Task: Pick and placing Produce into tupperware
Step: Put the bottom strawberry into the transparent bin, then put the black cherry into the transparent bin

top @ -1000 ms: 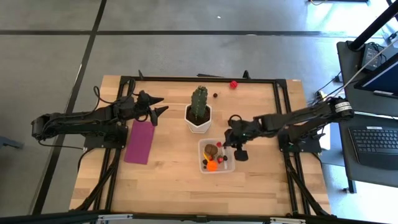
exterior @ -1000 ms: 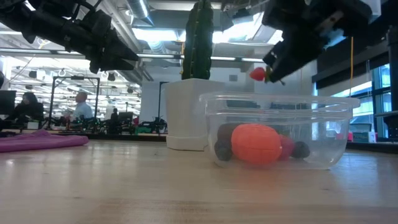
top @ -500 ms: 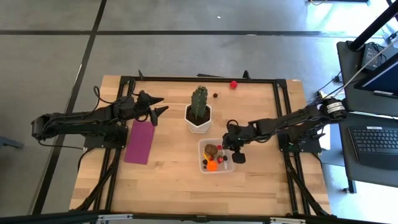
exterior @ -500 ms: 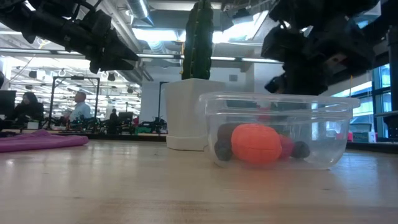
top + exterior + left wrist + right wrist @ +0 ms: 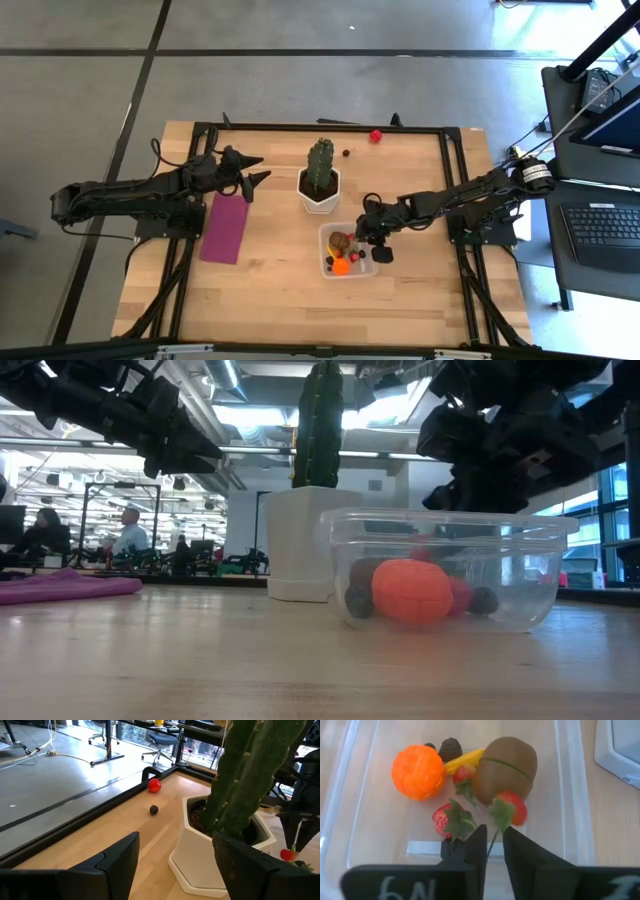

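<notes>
Clear plastic forms the tupperware [image 5: 349, 251], which sits on the wooden tabletop [image 5: 270, 290] just in front of the white pot [image 5: 318, 193] holding the green cactus [image 5: 320, 158]. Inside it lie an orange [image 5: 417, 772], a brown kiwi [image 5: 506, 764], three strawberries [image 5: 451, 819], a yellow piece and dark berries [image 5: 449, 748]. The right gripper [image 5: 490, 851] hangs directly over the container's edge farthest from the left arm, pointing down into it. Its fingers [image 5: 476, 849] stand only a narrow slit apart, and a strawberry's thin green stem [image 5: 494, 840] runs down between them; whether they pinch the stem or have let go of it I cannot tell. That red strawberry [image 5: 512, 808] lies against the kiwi, above the container floor. From table height, the orange [image 5: 413, 591] shows through the see-through wall with darker pieces beside it. The left gripper [image 5: 253, 170] waits well apart, raised above the far end of the flat magenta rectangle [image 5: 225, 227], its fingers [image 5: 119, 855] spread wide and holding nothing. Two pieces of produce lie outside the container near the far edge of the tabletop: a red piece [image 5: 375, 135] and a small dark one [image 5: 346, 153], both beyond the cactus. People sit in the room behind.
</notes>
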